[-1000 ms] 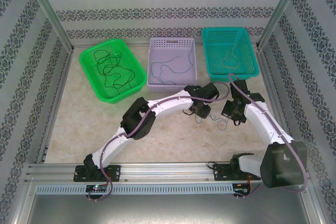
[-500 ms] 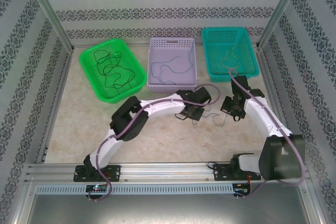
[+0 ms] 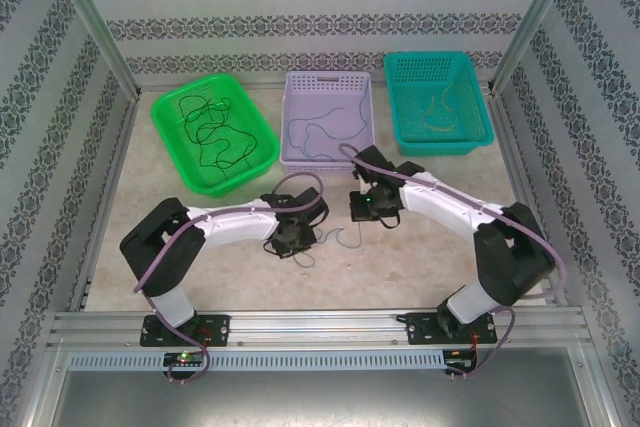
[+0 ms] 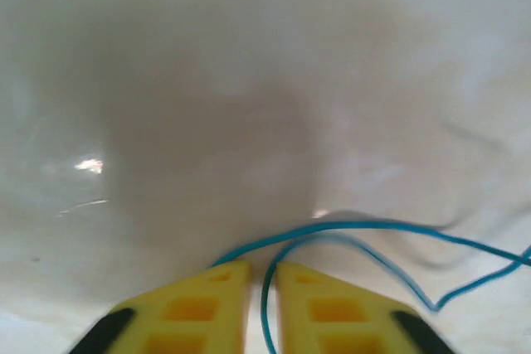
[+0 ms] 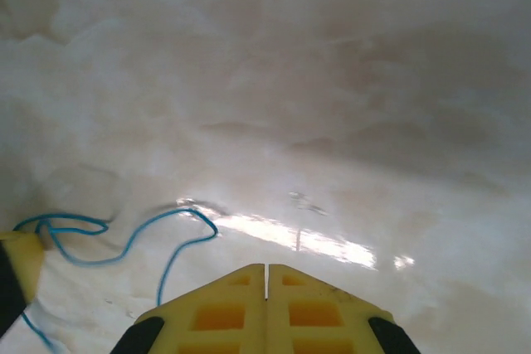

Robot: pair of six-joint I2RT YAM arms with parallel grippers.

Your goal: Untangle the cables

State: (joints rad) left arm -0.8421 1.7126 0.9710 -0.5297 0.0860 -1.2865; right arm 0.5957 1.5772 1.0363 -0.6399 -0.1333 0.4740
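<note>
The blue cable [image 3: 343, 238] I'm working on lies partly on the pale surface [image 3: 420, 267], with its right end held up by the right gripper, in the middle of the workspace and between the two grippers. From the left wrist camera I see it [image 4: 357, 225] curl in a loop over the surface and run back down into the gap between the yellow fingers [image 4: 332, 312]. The left gripper [image 4: 261, 269] is only slightly apart. The gap is narrow but plainly wider than the thread, so the cable passes through it without being pinched. From overhead, that left gripper [image 3: 297, 240] sits low at the cable's left end.

The right gripper [image 3: 368, 212] hangs just up and to the right of the cable. Its wrist camera shows the gripper [image 5: 266, 269] with fingers pressed flat together, and the blue cable's end is pinched between them. The blue cable [image 5: 124, 246] wanders across the surface off to their left, and its right end runs up to them.

Farther out, along the back of the surface, I have three containers in a row. A dark cable [image 3: 215, 132] sprawls in loops in the green tray [image 3: 165, 132] on the left. A thin bluish cable [image 3: 320, 137] lies in the lavender basket [image 3: 328, 79] in the middle. A tan cable [image 3: 440, 112] lies in the teal basket [image 3: 430, 62] on the right.
</note>
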